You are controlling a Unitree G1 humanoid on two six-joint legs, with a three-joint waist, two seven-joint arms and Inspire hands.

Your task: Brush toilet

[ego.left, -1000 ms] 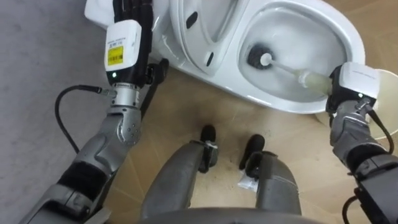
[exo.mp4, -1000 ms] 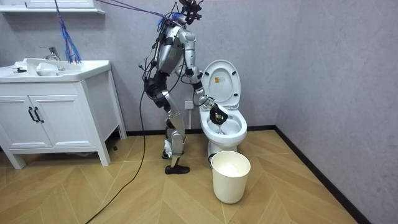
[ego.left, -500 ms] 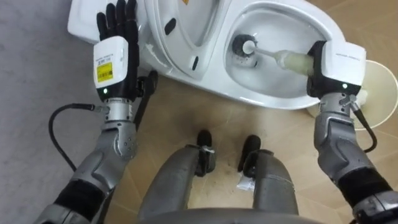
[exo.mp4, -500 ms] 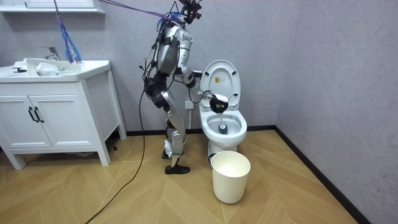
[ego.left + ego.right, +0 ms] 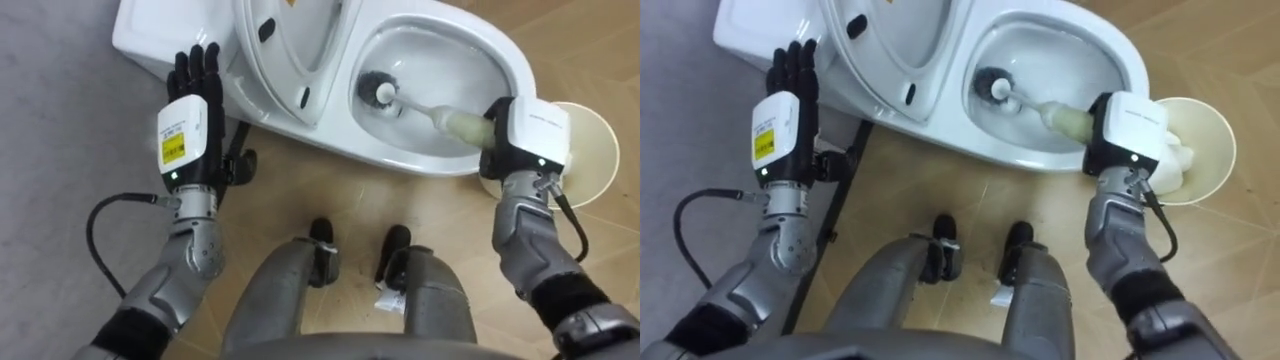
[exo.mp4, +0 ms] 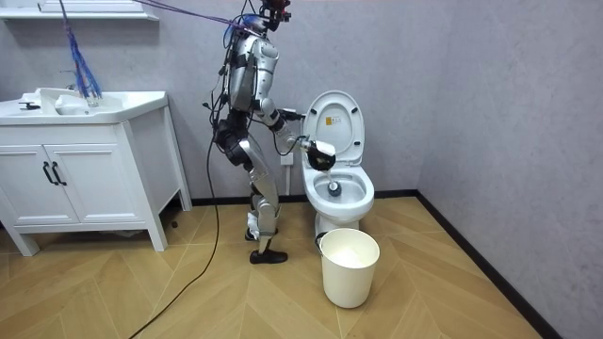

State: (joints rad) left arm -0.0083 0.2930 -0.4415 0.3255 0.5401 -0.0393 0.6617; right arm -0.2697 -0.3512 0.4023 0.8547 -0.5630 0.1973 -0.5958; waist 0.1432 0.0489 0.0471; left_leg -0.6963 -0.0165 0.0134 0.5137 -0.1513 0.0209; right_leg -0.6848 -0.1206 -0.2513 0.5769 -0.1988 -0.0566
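Inside the bowl of the toilet (image 5: 420,160), the dark head of the toilet brush (image 5: 378,92) sits low against the white wall. Its thin shaft slants up and out toward the toilet's front end. There the fingers (image 5: 492,130) of the right hand (image 5: 530,140) are curled round the thick pale grip of the brush, just over the toilet's rim. The forearm runs back from the rim toward the robot's body.

At the toilet's other end, by the cistern (image 5: 150,35), the fingers (image 5: 195,68) of the left hand (image 5: 188,135) are straight and close together, holding nothing. They lie just outside the raised lid (image 5: 290,45). Whether the tips touch the porcelain cannot be told.

A white pail (image 6: 350,266) stands on the wooden floor (image 5: 330,190) just beside the toilet's front, next to the right hand. In the room view the robot stands on the floor at the toilet's side, on the room view's left of it, with both arms reaching toward it. A white sink cabinet (image 6: 85,160) stands well apart from the toilet, farther to the room view's left.
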